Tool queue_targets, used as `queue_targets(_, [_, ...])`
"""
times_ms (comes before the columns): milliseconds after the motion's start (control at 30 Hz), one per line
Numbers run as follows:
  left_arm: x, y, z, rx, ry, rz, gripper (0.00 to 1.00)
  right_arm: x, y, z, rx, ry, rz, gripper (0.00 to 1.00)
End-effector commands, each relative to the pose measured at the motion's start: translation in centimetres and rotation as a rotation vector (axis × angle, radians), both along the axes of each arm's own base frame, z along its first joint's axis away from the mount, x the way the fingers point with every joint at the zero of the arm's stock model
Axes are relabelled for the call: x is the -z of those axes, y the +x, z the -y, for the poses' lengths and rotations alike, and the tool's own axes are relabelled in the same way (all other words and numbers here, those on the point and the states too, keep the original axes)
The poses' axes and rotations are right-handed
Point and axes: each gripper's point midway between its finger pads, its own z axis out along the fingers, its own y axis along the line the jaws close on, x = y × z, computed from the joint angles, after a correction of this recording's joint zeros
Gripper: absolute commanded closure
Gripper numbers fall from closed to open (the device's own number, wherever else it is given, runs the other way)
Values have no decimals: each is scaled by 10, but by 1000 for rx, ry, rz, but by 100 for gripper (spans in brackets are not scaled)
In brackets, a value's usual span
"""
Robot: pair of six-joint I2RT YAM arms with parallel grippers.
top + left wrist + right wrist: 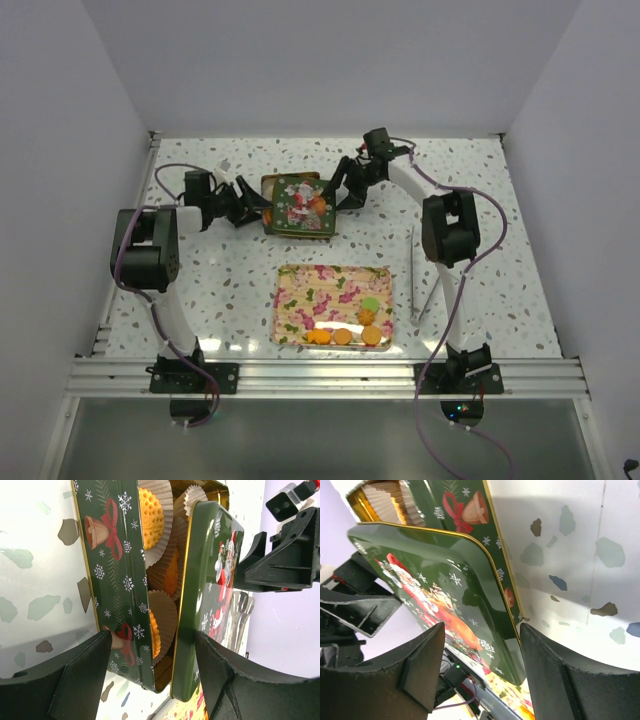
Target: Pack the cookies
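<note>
**Overhead and wrist views.** A green Christmas tin (pixel 120 580) stood at mid-bench (pixel 200 290) with its lid (pixel 207 580) lying askew against it and one arm at each side.

The left end effector (pixel 151 639) was spread wide. Its fingers (pixel 85 675) straddled a corner of the tin and the lid's edge (whether either pad pressed on metal could not be made out).

The right end effector (pixel 482 629) was likewise wide, with the lid's rounded corner lying between its fingers (pixel 560 670). Contact there was not discernible.

Cookies (pixel 150 510), orange and dimpled, sat in white paper cups (pixel 167 615) inside the tin. Only those in the gap beside the lid showed, and the lid hid the rest of the interior.

Further cookies lay on a floral tray (pixel 300 290) nearer the arm bases. Three orange rounds sat along its near edge, with one pale green and one too small to identify above them. A bright reflection crossed the tray beside them.
</note>
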Motion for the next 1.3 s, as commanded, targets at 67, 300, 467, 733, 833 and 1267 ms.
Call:
queue_targets(67, [-9,5,5,21,-12,55,28,-19,19,-14,36,45,29,37])
queue_targets(300, [-14,10,5,15,-14,58,28,-14,25,-29,62,51,10,42])
queue_targets(467, [-20,21,3,5,3,71,28,-10,29,-29,86,43,-1,49])
queue_targets(733, [-25,40,13,14,60,58,31,-16,40,-34,126,69,5,55])
queue_targets(833, [-21,48,11,-1,76,32,34,-16,47,-37,138,83,3,55])
queue_targets(1267, [-6,69,6,-27,114,-68,37,-25,70,-44,191,123,31,50])
